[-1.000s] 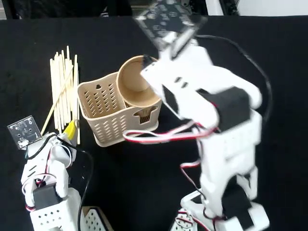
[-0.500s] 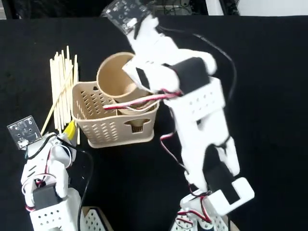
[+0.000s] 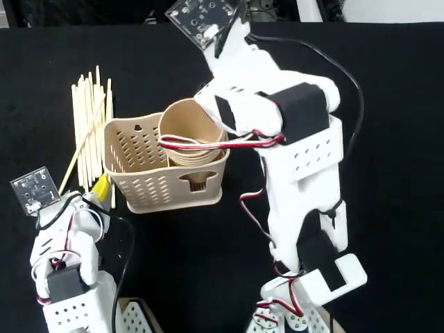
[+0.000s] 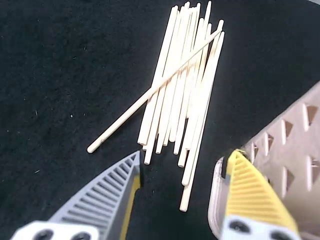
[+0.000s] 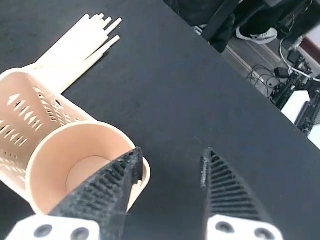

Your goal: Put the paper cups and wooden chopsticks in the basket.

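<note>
The right claw point(image 5: 171, 155) is spread open beside a paper cup point(image 5: 65, 160) standing in the basket point(image 5: 22, 107), so the cup step looks done. The wooden chopsticks point(image 4: 185, 95) lie on the worktop point(image 4: 60, 60) beside the basket, not yet loaded, the left claw point(image 4: 185, 157) open above them.

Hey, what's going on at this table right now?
Two robot arms are tidying things into a basket. The right gripper is open above a paper cup that sits in the basket, with one finger at the cup's rim. The left gripper is open too, hovering over the near ends of the wooden chopsticks, which lie bundled on the black table beside the basket and are not yet picked up.
</note>
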`<state>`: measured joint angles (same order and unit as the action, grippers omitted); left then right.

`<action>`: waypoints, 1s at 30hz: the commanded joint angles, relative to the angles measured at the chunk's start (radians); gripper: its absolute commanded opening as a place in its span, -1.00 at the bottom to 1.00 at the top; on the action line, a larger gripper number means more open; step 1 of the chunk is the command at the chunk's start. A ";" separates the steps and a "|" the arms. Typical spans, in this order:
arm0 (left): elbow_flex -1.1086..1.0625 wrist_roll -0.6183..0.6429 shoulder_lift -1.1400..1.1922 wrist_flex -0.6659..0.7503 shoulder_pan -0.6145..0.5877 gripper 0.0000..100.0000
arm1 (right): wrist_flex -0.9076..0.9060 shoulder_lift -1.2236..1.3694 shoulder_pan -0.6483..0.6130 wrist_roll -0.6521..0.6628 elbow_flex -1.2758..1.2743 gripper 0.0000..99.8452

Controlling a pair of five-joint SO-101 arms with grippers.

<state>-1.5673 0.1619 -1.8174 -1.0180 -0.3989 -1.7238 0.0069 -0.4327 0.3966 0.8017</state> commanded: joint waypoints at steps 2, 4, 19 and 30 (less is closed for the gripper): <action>0.022 -0.008 -0.006 0.011 0.004 -0.45 | -0.017 0.013 0.018 0.008 0.024 -0.87; 0.022 -0.008 -0.006 0.011 0.004 -0.45 | -0.025 0.019 0.018 0.026 -0.041 -0.95; 0.022 -0.008 -0.006 -0.002 0.007 -0.45 | 0.684 -0.259 -0.006 0.057 -1.130 -0.98; 0.022 -0.008 -0.006 0.000 0.004 -0.45 | 0.578 -0.344 -0.046 0.072 -1.029 -0.98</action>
<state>-1.5673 0.1619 -1.8174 -1.0196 -0.3989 -1.0242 -0.3445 -0.4879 0.4519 -0.3168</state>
